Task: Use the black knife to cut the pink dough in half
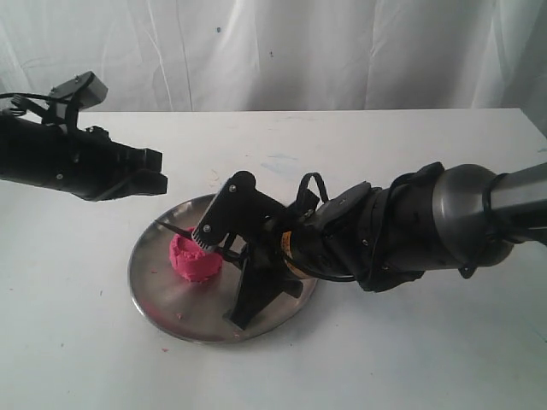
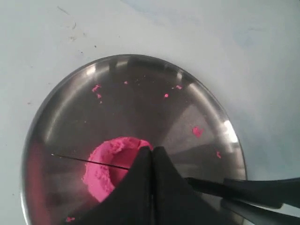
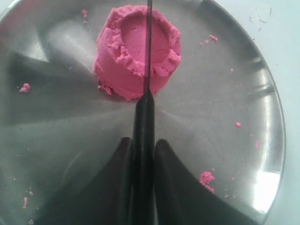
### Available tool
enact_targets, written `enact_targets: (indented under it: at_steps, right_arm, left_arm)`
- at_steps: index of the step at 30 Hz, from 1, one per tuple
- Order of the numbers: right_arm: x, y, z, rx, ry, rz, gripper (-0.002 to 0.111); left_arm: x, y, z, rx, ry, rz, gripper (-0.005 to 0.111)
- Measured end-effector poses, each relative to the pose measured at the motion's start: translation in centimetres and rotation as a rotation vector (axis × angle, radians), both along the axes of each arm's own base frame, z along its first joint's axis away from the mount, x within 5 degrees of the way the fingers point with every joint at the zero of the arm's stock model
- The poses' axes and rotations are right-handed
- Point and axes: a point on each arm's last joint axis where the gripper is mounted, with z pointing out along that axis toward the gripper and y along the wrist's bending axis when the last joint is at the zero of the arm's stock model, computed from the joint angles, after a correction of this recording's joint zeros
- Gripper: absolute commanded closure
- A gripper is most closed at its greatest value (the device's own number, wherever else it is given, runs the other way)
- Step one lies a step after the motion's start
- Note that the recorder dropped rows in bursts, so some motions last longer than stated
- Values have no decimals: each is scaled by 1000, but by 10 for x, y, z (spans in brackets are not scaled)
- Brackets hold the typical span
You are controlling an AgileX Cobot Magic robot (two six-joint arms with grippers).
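Note:
The pink dough point(image 1: 193, 260) stands as one stubby cylinder with a rimmed top on the steel plate point(image 1: 171, 299). My right gripper point(image 1: 226, 253) is shut on the handle of the black knife point(image 1: 179, 231). In the right wrist view the gripper point(image 3: 144, 146) holds the knife point(image 3: 148, 56) with its blade lying straight across the middle of the dough point(image 3: 124, 56). My left gripper point(image 1: 152, 173) hangs shut and empty above the table, left of the plate. Its wrist view shows its tips point(image 2: 151, 152) over the dough point(image 2: 101, 173) and the thin blade point(image 2: 89, 161).
Small pink crumbs point(image 3: 206, 179) lie scattered over the plate point(image 3: 225, 117). White table point(image 1: 385, 359) surrounds the plate, with a white curtain point(image 1: 299, 51) behind. The bulky right arm point(image 1: 427, 226) lies low across the table's right side.

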Motion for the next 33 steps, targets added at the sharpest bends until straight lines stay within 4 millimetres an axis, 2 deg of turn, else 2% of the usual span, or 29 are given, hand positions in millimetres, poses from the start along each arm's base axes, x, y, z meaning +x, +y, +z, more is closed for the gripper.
enact_targets:
  at_steps: [6,9,18,33]
  right_arm:
    - [0,0,0,2,2,-3,108]
    - [0,0,0,3,3,-4,108]
    - [0,0,0,5,5,-7,108]
    - [0,0,0,15,14,-20,108]
  left_arm:
    - [19,-3,-34,8,93,-1,106]
    - [24,-3,-45,6,123,2,106]
    - [32,-4,-42,1,106,5,106]
    - [28,-5,-44,48,96,-75,106]
